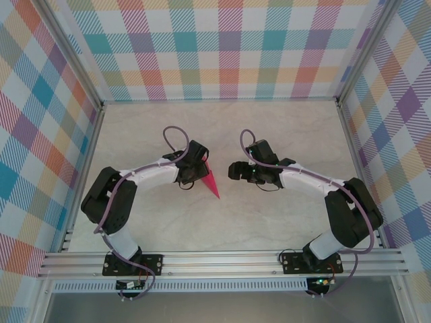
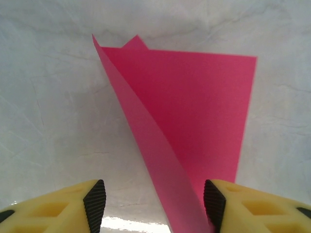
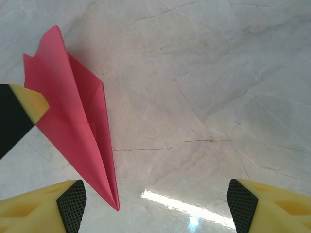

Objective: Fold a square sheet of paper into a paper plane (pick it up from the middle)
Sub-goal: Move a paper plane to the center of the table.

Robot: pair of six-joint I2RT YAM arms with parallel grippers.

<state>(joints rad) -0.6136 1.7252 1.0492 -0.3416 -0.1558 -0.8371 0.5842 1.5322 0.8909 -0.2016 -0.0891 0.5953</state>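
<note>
Progress: the folding looks largely done; the pink sheet is a narrow pointed dart with a centre crease and 2 slanted wings, so I judge the task close to its end
Left to do: little, as far as I can tell; perhaps evening out the wings, since one flap stands up off the table (image 1: 283,222) while the other lies flat (seen from the left wrist); whether every crease is sharp is too fine to tell
Paper plane (image 1: 211,180): lies on the table between the 2 arms, nearer the left one; its broad tail end sits at the left hand, its nose lies free on bare table
Long axis: diagonal in the top view, running from the far-left tail to the near-right nose
Pointing: the nose aims toward the near edge and a little to the right, into the gap between the 2 arm bases
Left hand (image 2: 154,201): jaws apart, low over the tail; the raised flap runs up against 1 finger pad (image 2: 214,204), the other pad stands clear of the paper; not clamped
Right hand (image 3: 158,201): jaws wide apart with only bare table between them; just beside the plane, not touching it
</note>
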